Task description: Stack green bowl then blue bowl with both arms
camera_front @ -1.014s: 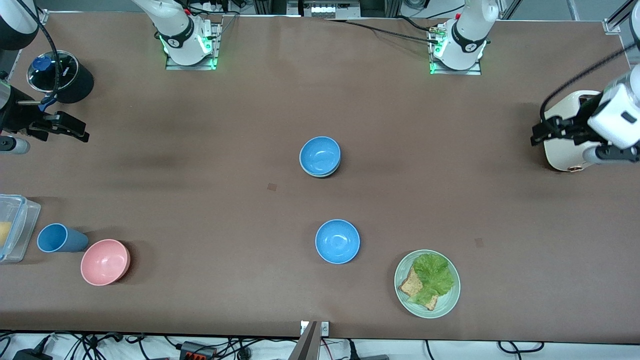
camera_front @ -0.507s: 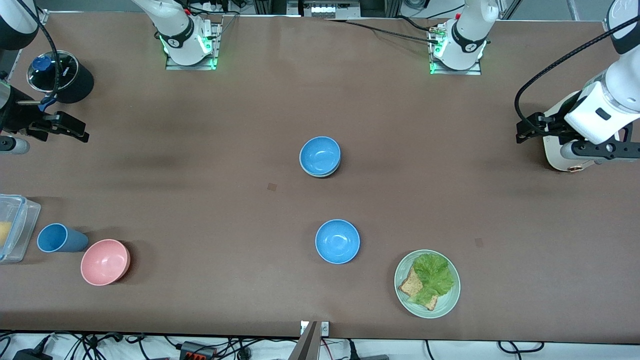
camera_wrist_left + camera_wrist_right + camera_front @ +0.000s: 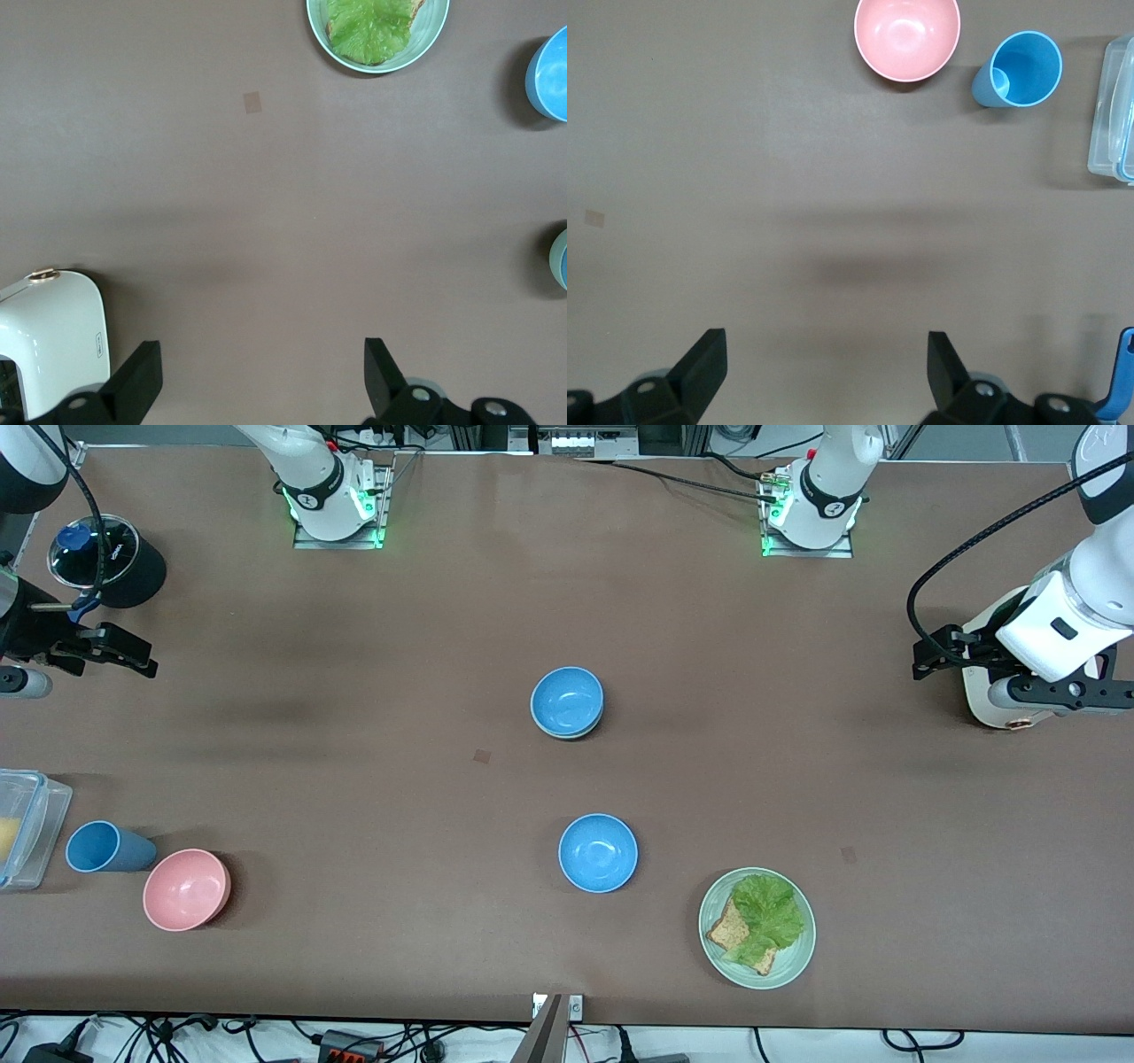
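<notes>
Left hand [image 3: 930,662] is holding still, almost unchanged compared with 0.5 s ago, and only slightly nearer the table's middle than where it was 1.0 s ago; it is hovering empty over the left arm's end of the table [image 3: 372,779], just beside the white toaster [image 3: 992,691]. In the left wrist view its fingers [image 3: 133,381] are standing wide apart with nothing between them. Right hand [image 3: 133,657] is waiting over the right arm's end of the table, unchanged across all 3 front pictures, near the black jar [image 3: 106,562]; its fingers [image 3: 700,363] are likewise spread wide and empty.

Stack status: 1 blue bowl [image 3: 567,700] is already sitting nested in the green bowl [image 3: 569,732], whose pale rim is showing under the blue one near the table's middle. Neither is shifting between pictures. A 2nd, look-alike blue bowl [image 3: 598,852] is lying nearer the front camera, apart from the stack and untouched.

Judgement: with both hands empty and clear of the bowls, the stacking is appearing complete, and the left arm is settling at rest after withdrawing.

Other items, undisturbed: green plate [image 3: 756,927] with bread and lettuce, pink bowl [image 3: 186,888], blue cup [image 3: 102,847], clear container [image 3: 27,828].
</notes>
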You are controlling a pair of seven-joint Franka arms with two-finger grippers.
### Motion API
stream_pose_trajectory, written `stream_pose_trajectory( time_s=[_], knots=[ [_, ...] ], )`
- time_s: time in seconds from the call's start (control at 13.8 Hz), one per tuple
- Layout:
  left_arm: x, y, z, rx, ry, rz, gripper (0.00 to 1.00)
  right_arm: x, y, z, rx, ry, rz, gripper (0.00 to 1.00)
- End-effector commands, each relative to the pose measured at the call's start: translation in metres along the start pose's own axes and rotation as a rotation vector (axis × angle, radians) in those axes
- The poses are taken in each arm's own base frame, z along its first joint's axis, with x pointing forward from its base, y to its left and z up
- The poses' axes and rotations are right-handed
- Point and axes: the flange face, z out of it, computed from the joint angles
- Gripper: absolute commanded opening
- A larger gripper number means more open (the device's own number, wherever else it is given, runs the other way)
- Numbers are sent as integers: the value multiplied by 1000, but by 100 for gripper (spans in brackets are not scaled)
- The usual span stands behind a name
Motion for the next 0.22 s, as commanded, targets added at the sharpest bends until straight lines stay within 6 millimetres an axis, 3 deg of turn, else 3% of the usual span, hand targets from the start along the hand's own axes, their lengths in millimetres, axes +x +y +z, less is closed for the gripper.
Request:
stream_pose_trajectory(
  time_s=[0.0, 0.14],
  knots=[
    [0, -5, 0, -15, -12, 16, 100, -7, 1, -5, -4, 9, -14, 100],
    [0, -5, 0, -18, -12, 14, 100, -6, 0, -4, -4, 11, -15, 100]
  ],
)
